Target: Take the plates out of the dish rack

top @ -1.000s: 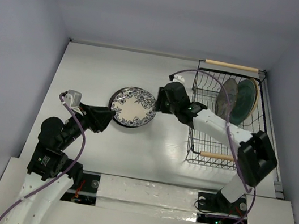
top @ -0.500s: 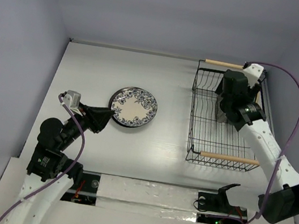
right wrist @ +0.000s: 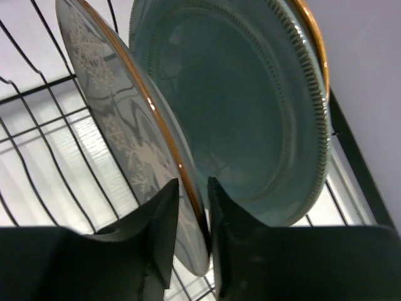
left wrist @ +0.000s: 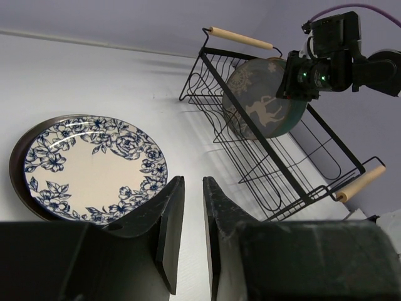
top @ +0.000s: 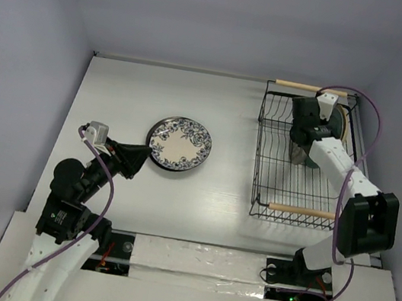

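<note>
A white plate with a blue floral rim (top: 179,144) lies flat on the table on top of a dark-rimmed plate (left wrist: 12,169). The black wire dish rack (top: 270,174) stands at the right. The dark deer plate (right wrist: 119,119) stands upright in it, with the teal plate (right wrist: 244,106) behind it and an orange-edged tan plate (right wrist: 313,44) behind that. My right gripper (right wrist: 194,185) is over the rack (top: 307,137), jaws shut on the deer plate's rim. My left gripper (left wrist: 193,182) hovers just left of the flat plates (top: 146,153), jaws nearly together and empty.
The rack has wooden rod handles at its far end (top: 300,85) and near end (top: 299,211). Grey walls close the table on the left, back and right. The rack sits close to the right wall.
My right arm swung from beside the floral plate over to the rack and lowered its jaws onto the deer plate's rim. The left arm has not moved.
</note>
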`<state>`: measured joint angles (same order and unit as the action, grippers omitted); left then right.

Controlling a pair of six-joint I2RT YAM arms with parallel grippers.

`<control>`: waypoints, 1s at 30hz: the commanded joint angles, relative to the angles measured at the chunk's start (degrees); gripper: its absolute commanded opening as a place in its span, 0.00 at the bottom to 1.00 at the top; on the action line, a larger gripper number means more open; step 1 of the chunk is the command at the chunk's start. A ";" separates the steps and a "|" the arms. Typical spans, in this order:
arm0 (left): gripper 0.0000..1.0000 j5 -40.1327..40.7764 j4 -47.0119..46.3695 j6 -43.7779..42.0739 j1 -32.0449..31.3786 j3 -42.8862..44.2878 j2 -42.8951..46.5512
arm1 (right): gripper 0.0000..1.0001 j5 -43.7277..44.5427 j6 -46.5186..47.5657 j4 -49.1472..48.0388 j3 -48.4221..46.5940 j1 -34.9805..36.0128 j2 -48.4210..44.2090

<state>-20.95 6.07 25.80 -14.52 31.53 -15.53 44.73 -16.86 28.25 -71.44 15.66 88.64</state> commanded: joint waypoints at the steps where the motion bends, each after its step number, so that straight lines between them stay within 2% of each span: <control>1: 0.16 -0.41 -2.55 -0.23 0.20 1.25 0.50 | 0.27 0.44 1.48 -3.20 -2.39 -0.19 -0.92; 4: 0.17 -0.49 -2.55 -0.14 0.20 1.25 0.50 | 0.27 1.06 2.36 -3.64 -1.95 -0.19 -0.84; 5: 0.18 -0.32 -2.55 -0.14 0.20 1.17 0.67 | 0.23 0.89 2.45 -3.81 -1.78 -0.19 -0.58; 7: 0.19 -0.23 -2.46 -0.23 0.20 1.17 0.67 | 0.04 0.80 2.80 -4.08 -1.51 -0.19 0.21; 8: 0.20 -0.32 -2.46 -0.23 0.20 1.17 0.59 | 0.00 0.80 2.71 -3.65 -1.42 -0.19 0.39; 16: 0.22 -0.49 -2.64 -0.05 0.20 1.08 0.06 | 0.00 1.76 4.38 -1.62 -2.47 -0.19 -4.70; 26: 0.25 -0.58 -2.73 0.04 0.20 1.08 -0.64 | 0.00 1.59 4.82 2.07 -5.99 1.65 -19.11; 29: 0.28 -0.41 -2.73 0.21 0.20 0.99 -0.64 | 0.00 -4.01 3.60 0.16 -6.43 3.14 -24.03; 30: 0.29 -0.32 -2.73 0.13 0.20 0.99 -0.73 | 0.00 -10.30 2.20 -1.51 -5.82 3.15 -25.43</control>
<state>-20.95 6.04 25.85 -14.52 31.53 -15.64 41.34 -12.49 35.38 -73.32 17.43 68.77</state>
